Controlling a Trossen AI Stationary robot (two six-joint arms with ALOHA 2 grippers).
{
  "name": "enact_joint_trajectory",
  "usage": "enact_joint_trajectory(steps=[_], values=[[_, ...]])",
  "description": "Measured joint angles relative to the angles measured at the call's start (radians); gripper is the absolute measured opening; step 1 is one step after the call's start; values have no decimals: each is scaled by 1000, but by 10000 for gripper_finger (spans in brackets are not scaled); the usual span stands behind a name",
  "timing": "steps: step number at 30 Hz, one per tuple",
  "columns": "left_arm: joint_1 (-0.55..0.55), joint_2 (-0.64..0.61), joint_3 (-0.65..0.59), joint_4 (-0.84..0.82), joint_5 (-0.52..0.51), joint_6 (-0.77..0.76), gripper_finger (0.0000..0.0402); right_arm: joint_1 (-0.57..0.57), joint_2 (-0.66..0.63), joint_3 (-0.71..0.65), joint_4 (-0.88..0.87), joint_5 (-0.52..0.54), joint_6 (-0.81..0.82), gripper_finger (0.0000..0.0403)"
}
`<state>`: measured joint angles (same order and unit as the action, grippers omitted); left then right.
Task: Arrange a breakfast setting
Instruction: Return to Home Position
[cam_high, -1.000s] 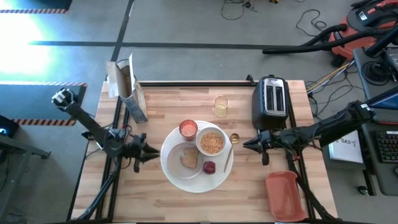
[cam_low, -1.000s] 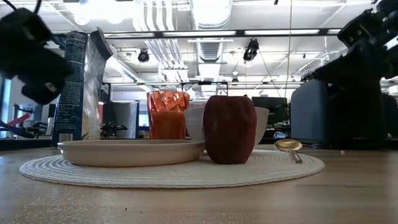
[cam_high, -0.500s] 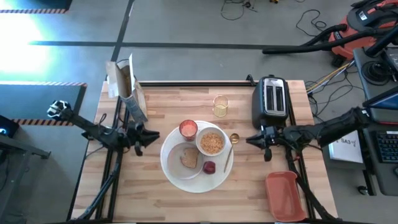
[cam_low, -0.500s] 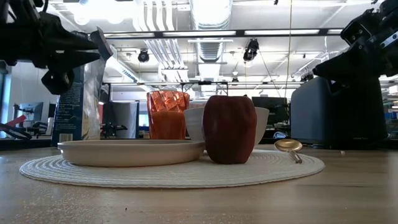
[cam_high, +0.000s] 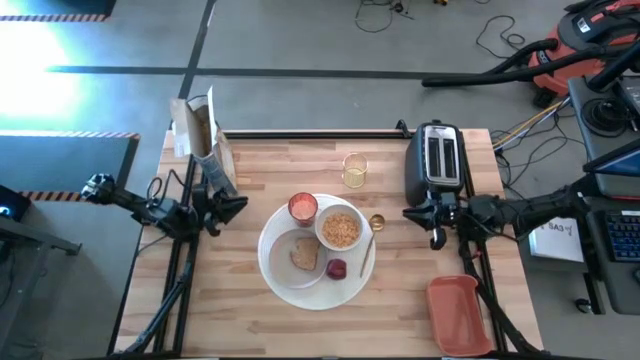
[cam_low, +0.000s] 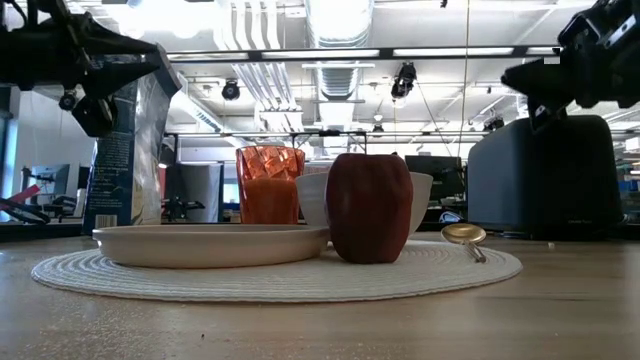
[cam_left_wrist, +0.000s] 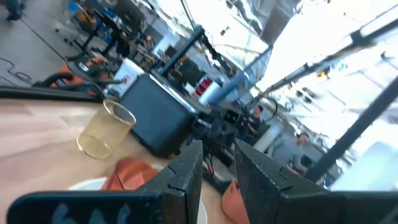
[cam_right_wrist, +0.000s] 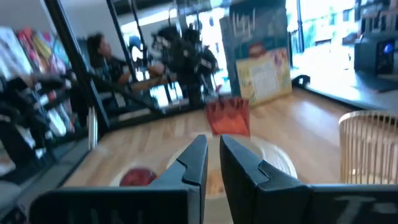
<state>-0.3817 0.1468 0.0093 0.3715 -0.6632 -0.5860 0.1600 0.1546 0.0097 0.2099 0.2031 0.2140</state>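
Left claw (cam_high: 238, 206), nearly closed and empty, hovers over the table's (cam_high: 250, 320) left margin beside the cereal box (cam_high: 205, 150), whose print is unreadable. Right claw (cam_high: 408, 214), likewise narrowed and empty, hangs before the toaster (cam_high: 436, 163). Between them, with bare wood around it, lies the round white placemat (cam_high: 285, 288) with the white bowl (cam_high: 340, 229) and gold spoon (cam_high: 371, 237).

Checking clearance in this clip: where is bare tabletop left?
Left corner bordered by left gripper, white placemat and edges of the table; back strip between cereal box and glass. Crowded: placemat itself, and right side with toaster, right gripper, red tray.
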Motion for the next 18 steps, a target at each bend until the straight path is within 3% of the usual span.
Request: enact_joint_trajectory(steps=[13, 18], values=[[64, -148, -1, -6, 0, 0, 77, -56, -132, 0, 4, -1, -3, 34], [66, -148, -1, -5, -1, 0, 77, -106, -154, 0, 14, -10, -6, 34]])
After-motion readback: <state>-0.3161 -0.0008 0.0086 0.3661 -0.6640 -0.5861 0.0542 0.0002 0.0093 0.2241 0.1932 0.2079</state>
